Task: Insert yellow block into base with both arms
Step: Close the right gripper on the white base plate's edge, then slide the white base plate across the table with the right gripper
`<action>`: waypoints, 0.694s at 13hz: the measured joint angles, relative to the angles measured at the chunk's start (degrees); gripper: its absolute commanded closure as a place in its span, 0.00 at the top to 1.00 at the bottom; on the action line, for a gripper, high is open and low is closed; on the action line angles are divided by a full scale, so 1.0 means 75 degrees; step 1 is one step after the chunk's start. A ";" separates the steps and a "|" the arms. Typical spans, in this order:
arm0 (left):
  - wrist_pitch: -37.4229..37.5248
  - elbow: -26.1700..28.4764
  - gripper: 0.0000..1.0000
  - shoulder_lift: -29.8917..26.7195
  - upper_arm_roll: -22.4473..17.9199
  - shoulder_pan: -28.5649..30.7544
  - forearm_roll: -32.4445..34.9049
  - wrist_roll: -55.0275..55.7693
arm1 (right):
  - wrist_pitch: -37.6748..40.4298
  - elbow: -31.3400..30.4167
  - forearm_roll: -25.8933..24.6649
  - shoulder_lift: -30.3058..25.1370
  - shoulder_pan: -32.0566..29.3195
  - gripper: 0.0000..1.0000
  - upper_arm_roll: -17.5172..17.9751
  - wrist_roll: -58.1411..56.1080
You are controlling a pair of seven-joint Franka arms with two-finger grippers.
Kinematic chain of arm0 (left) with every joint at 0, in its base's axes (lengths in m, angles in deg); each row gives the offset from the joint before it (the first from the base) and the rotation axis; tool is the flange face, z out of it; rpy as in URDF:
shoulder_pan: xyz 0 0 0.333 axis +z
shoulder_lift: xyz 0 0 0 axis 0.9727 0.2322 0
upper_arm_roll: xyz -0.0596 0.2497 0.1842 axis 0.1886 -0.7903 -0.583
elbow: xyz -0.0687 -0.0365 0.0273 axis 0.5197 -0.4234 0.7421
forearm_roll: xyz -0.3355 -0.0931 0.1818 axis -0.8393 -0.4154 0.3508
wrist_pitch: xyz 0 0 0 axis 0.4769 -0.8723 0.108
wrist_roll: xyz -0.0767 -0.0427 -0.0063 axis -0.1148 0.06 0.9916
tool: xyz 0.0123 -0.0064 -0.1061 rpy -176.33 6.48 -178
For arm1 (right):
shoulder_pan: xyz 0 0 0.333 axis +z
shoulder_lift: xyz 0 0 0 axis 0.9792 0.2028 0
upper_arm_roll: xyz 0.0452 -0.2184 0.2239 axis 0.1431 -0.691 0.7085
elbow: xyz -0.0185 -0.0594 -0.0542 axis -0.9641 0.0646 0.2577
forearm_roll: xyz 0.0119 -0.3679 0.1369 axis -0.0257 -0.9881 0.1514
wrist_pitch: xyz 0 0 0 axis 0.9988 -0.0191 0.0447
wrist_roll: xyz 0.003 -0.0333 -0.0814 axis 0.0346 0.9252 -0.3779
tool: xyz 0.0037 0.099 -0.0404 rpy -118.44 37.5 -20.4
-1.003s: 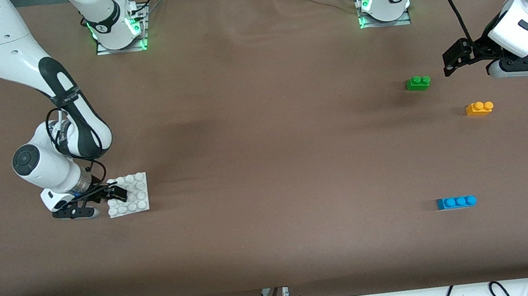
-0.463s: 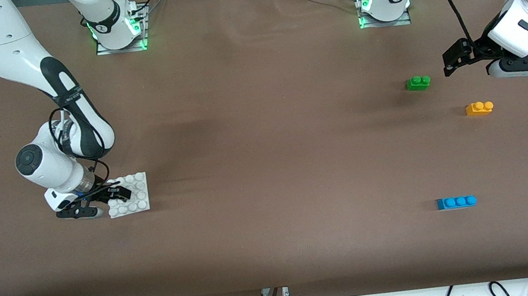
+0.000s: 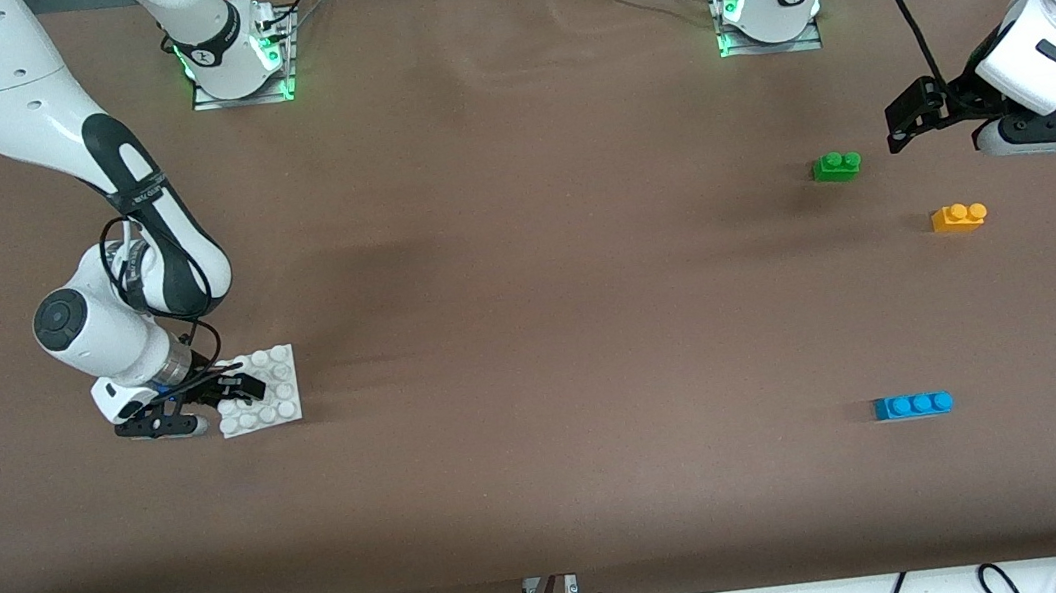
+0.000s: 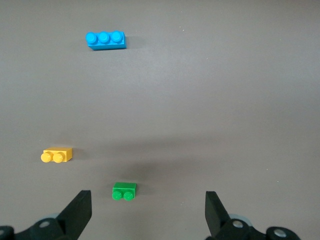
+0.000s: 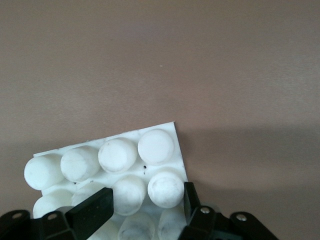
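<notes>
The white studded base (image 3: 277, 370) lies flat at the right arm's end of the table. My right gripper (image 3: 235, 388) is low at the base's edge, its jaws shut across two studs of the base (image 5: 156, 146), as the right wrist view (image 5: 145, 199) shows. The yellow block (image 3: 959, 216) sits on the table at the left arm's end. My left gripper (image 3: 902, 125) is open and empty in the air over the table beside the green brick (image 3: 836, 166). The left wrist view (image 4: 147, 201) shows the green brick (image 4: 124, 191) between the open jaws and the yellow block (image 4: 56, 156) off to one side.
A blue three-stud brick (image 3: 913, 405) lies nearer the front camera than the yellow block; it also shows in the left wrist view (image 4: 105, 39). The two arm bases stand along the table's back edge. Cables hang below the front edge.
My right gripper has shifted slightly toward the table's middle, and the base has turned a little with it. The left arm has hardly moved.
</notes>
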 measured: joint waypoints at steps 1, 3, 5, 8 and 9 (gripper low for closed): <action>0.0000 0.0000 1.00 0.0000 0.0000 0.0000 0.0000 0.0000 | -0.0056 0.0000 0.0018 0.0009 0.0004 0.64 0.0081 0.0003; 0.0000 0.0000 1.00 0.0000 0.0000 0.0000 0.0000 0.0000 | -0.0140 0.0000 0.0105 0.0024 0.0018 0.64 0.0209 0.0006; 0.0000 0.0000 1.00 0.0000 0.0000 0.0000 0.0000 0.0000 | -0.0204 0.0000 0.0329 0.0033 0.0072 0.64 0.0295 0.0014; 0.0000 0.0000 1.00 0.0000 0.0000 0.0000 0.0000 0.0000 | -0.0284 0.0001 0.0465 0.0041 0.0365 0.64 0.0325 0.0423; 0.0000 0.0000 1.00 0.0000 0.0000 0.0000 0.0000 0.0000 | -0.0356 0.0001 0.0470 0.0054 0.0511 0.64 0.0329 0.0643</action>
